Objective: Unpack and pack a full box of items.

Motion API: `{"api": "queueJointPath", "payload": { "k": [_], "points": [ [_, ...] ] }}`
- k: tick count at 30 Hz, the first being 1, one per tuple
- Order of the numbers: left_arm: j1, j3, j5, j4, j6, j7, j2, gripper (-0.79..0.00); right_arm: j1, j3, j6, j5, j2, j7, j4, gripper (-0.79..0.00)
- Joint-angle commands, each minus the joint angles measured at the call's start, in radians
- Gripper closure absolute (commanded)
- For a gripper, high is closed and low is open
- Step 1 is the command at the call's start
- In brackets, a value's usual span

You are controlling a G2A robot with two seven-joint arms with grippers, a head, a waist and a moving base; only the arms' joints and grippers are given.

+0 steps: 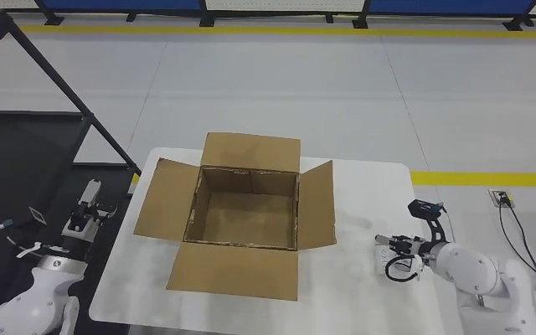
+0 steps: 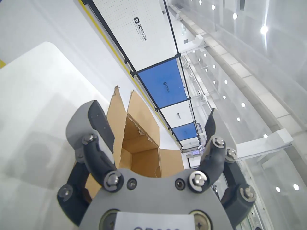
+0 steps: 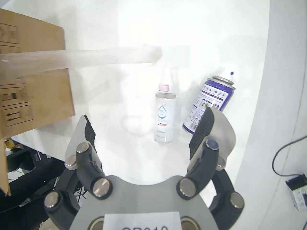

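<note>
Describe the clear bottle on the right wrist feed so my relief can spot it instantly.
Start at the cardboard box and move onto the white table beside it. Two containers sit side by side there; the clear bottle is the one nearer the box. It is slim and see-through with a pale cap, unlike the wider, opaque purple spray can.

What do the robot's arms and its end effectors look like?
The left arm and right arm are rounded white shells. The left end effector and right end effector match: a grey plate, black links with silver screws, two grey fingers with black textured pads, and a white label.
</note>
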Motion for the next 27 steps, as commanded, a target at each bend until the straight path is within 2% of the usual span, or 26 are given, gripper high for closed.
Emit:
{"api": "queueJointPath", "payload": {
  "k": [1, 10, 13, 15, 17, 20, 27],
  "points": [
    [0.0, 0.001, 0.001, 0.0, 0.0, -0.001, 0.0, -0.785, 0.019, -0.009, 0.024, -0.026, 0.001, -0.006, 0.038, -0.785],
    [0.0, 0.001, 0.001, 0.0, 0.0, -0.001, 0.0, -0.785, 0.078, -0.03, 0.079, -0.103, 0.009, -0.002, 0.158, -0.785],
    [0.0, 0.001, 0.001, 0.0, 0.0, -0.001, 0.0, -0.785, 0.082, -0.026, 0.064, -0.094, 0.012, -0.002, 0.18, -0.653],
    [0.0, 0.001, 0.001, 0.0, 0.0, -0.001, 0.0, -0.785, 0.086, -0.029, 0.061, -0.106, 0.015, 0.006, 0.192, -0.606],
    [0.0, 0.001, 0.001, 0.0, 0.0, -0.001, 0.0, -0.785, 0.09, -0.036, 0.067, -0.113, 0.016, 0.01, 0.2, -0.628],
    [0.0, 0.001, 0.001, 0.0, 0.0, -0.001, 0.0, -0.785, 0.102, -0.051, 0.084, -0.133, 0.017, 0.02, 0.217, -0.613],
    [0.0, 0.001, 0.001, 0.0, 0.0, -0.001, 0.0, -0.785, 0.136, -0.087, 0.11, -0.176, 0.019, 0.05, 0.264, -0.545]
  ]
}}
